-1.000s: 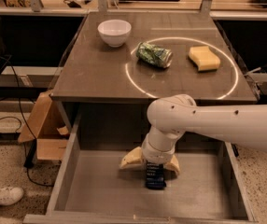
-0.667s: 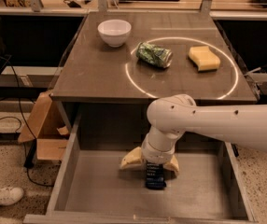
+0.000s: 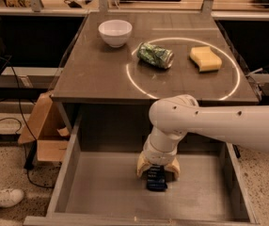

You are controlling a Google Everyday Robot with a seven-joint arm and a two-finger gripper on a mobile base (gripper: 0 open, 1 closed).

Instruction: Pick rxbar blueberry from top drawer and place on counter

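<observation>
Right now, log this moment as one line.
phase: pick | gripper: low in top drawer, at rxbar blueberry | counter: bar not yet placed

So the arm (image 3: 228,128) is all smooth white shell, a fat tube ending in a rounded bulb of a joint, with a few little dark dots on it (screws or holes, can't tell). Under that there's a shorter white wrist section with a greyish ring. The gripper (image 3: 157,172), down in the top drawer (image 3: 101,187), is a tan-yellow colour.
</observation>
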